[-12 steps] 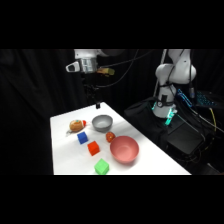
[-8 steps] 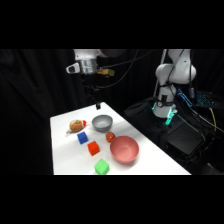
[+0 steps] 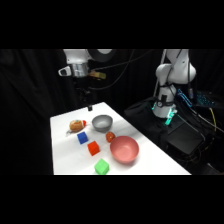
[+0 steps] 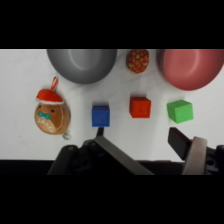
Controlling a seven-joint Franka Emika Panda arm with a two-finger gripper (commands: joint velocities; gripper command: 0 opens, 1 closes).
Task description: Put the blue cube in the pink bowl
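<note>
The blue cube (image 3: 82, 138) (image 4: 100, 115) rests on the white table (image 3: 65, 160), left of a red cube (image 3: 93, 148) (image 4: 140, 106). At the table's near right stands the pink bowl (image 3: 124, 149) (image 4: 190, 67), with nothing in it. My gripper (image 3: 90, 106) (image 4: 136, 134) hangs high above the table's far edge, well clear of the cube. In the wrist view its fingers stand apart and hold nothing, and the left fingertip (image 4: 100, 132) lies just below the blue cube in the picture.
A grey bowl (image 3: 102, 122) (image 4: 82, 64) stands behind the cubes. Between the two bowls lies a red speckled ball (image 3: 110, 136) (image 4: 137, 60). A gingerbread ornament with a red hat (image 3: 76, 126) (image 4: 51, 113) is left of the blue cube, and a green cube (image 3: 102, 167) (image 4: 180, 111) sits nearest the front.
</note>
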